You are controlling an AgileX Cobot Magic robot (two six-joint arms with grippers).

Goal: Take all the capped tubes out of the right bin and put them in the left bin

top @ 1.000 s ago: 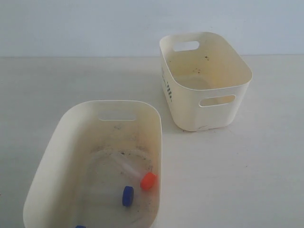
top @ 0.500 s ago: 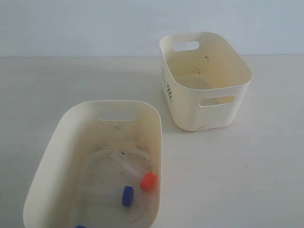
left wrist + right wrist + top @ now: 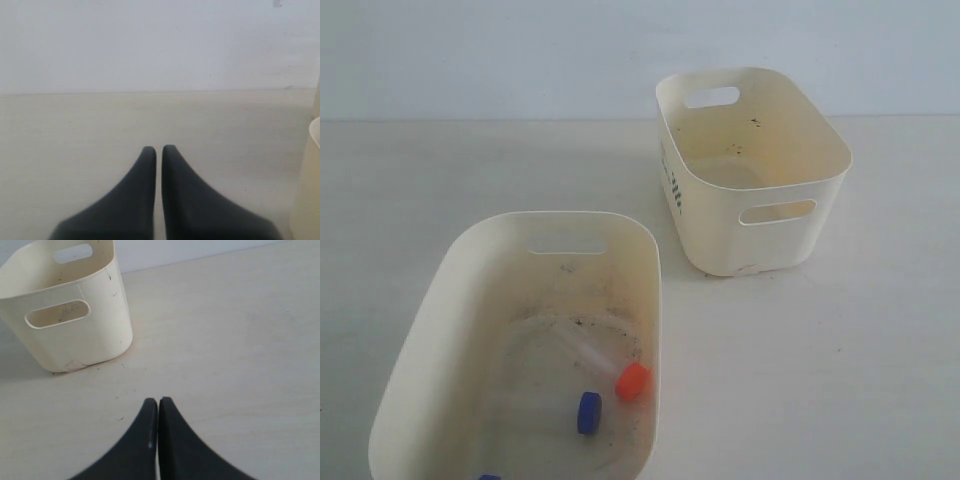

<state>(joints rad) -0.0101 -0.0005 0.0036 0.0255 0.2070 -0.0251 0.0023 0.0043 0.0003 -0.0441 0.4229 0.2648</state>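
Note:
The left bin (image 3: 470,260), cream with dirt specks on its floor, stands near the front left. Inside it lie a clear tube with an orange cap (image 3: 632,380), one with a blue cap (image 3: 588,412), and a blue cap (image 3: 489,477) at the frame's bottom edge. The right bin (image 3: 820,195), cream with dark bars on its side, stands farther back; I see no tubes in it. It also shows in the right wrist view as a cream tub (image 3: 100,335). My left gripper (image 3: 159,148) and right gripper (image 3: 158,400) are shut on nothing, over bare table, outside the exterior view.
A pale tabletop (image 3: 820,360) stretches around both bins, with a plain light wall behind. A cream bin edge (image 3: 307,190) shows at the side of the left wrist view. A few dark specks (image 3: 121,418) lie on the table near the right gripper.

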